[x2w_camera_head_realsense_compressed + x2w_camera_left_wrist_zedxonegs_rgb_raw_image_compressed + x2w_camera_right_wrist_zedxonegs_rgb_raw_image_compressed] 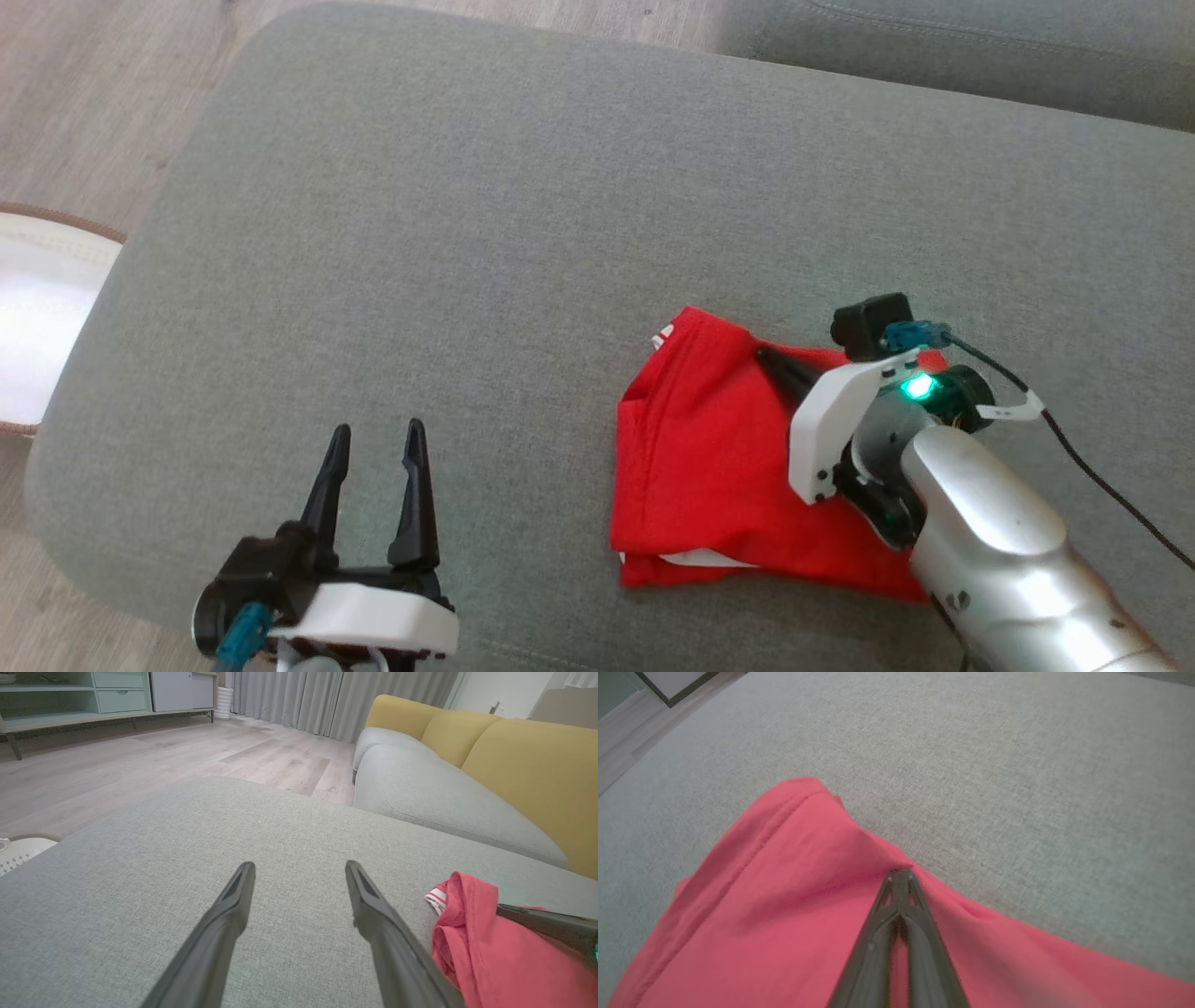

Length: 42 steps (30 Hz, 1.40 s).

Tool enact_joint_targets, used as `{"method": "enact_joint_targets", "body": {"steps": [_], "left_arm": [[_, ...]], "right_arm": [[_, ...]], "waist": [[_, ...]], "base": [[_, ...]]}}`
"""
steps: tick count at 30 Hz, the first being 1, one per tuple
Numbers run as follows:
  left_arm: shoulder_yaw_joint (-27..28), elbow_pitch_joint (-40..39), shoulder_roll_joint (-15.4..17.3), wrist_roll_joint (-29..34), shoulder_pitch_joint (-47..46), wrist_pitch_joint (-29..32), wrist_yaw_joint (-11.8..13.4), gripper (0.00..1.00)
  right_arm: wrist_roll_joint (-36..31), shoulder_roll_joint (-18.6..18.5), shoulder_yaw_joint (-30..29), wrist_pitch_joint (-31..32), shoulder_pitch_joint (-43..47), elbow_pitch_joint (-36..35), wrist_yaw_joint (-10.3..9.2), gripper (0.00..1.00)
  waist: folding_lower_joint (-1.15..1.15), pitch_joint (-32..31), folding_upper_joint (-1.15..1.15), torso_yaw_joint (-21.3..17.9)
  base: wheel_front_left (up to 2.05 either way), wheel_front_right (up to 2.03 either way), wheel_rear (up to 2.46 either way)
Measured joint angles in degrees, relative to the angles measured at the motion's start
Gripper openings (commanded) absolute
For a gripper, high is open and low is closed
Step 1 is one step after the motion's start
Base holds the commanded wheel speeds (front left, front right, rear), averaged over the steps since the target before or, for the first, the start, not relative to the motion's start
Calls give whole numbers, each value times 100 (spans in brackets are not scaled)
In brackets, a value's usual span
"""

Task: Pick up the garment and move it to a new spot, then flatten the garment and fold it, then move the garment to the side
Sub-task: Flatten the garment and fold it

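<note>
Grey cushion [467, 233] | red garment [709, 467] folded, lower right of frame | R gripper [767, 357] pinched shut on its upper edge | L gripper [378, 429] wide, empty, lower left | tip: slide low, keep folds

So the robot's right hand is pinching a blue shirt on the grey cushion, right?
Not quite: the shirt is red, not blue, as the head view shows. The rest is right: the right hand is pinching it on the grey cushion.
</note>
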Motion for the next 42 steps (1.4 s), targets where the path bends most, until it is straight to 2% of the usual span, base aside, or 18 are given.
{"method": "enact_joint_targets", "body": {"steps": [5, 6, 7, 9, 11, 12, 17, 22, 28, 29, 35, 42], "left_arm": [[20, 65, -43, 0, -1, -1, -48, 100], [20, 71, -45, 0, -1, -1, -51, 100], [21, 77, -46, 8, -1, -1, -52, 100], [21, 93, -46, 48, -6, -1, -96, 100], [14, 127, -46, 51, -26, -1, -101, 100], [13, 133, -46, 58, -47, -1, -102, 100], [-16, 221, -47, 116, -207, 2, -152, 100], [-31, 385, -90, 115, -222, 8, -148, 100], [-27, 465, -129, 46, -88, 8, -146, 100], [-27, 465, -129, 46, -88, 8, -146, 100], [-12, 519, -113, -7, 223, 2, -149, 100], [-12, 590, -44, -29, 472, 2, -151, 100]], "right_arm": [[-34, 80, -109, -575, -254, 260, 0, 1], [-67, 96, -134, -690, -299, 268, 0, 22], [-89, 113, -165, -804, -336, 270, 0, 22], [-127, 121, -266, -976, -355, 260, 0, 48], [-179, 111, -388, -1141, -339, 241, 0, 89], [-224, 102, -454, -1228, -333, 212, 0, 100], [-513, 67, -912, -1630, -58, -185, 0, 100], [-849, 115, -1763, -1815, 888, -748, 0, 100], [-1569, 428, -2729, -1683, 2108, -2004, 0, 100], [-1569, 428, -2729, -1683, 2108, -2004, 0, 100], [-1871, 627, -3140, -1303, 3241, -3175, 0, 100], [-1578, 654, -2996, -1096, 3728, -3734, 0, 100]], "waist": [[0, -43, 0, -103], [0, -61, 0, -136], [0, -84, 0, -173], [0, -139, 0, -254], [0, -204, 0, -345], [0, -239, 0, -392], [-1, -468, 0, -641], [-1, -742, 0, -893], [-2, -1024, 0, -1178], [-2, -1024, 0, -1178], [-2, -1153, 0, -1277], [-1, -1167, 0, -1300]], "base": [[0, 0, 0], [0, 0, 0], [0, 0, 0], [0, 0, 0], [0, 0, 0], [0, 0, 0], [0, 0, 0], [0, 0, 0], [0, 0, 0], [0, 0, 0], [0, 0, 0], [0, 0, 0]]}}
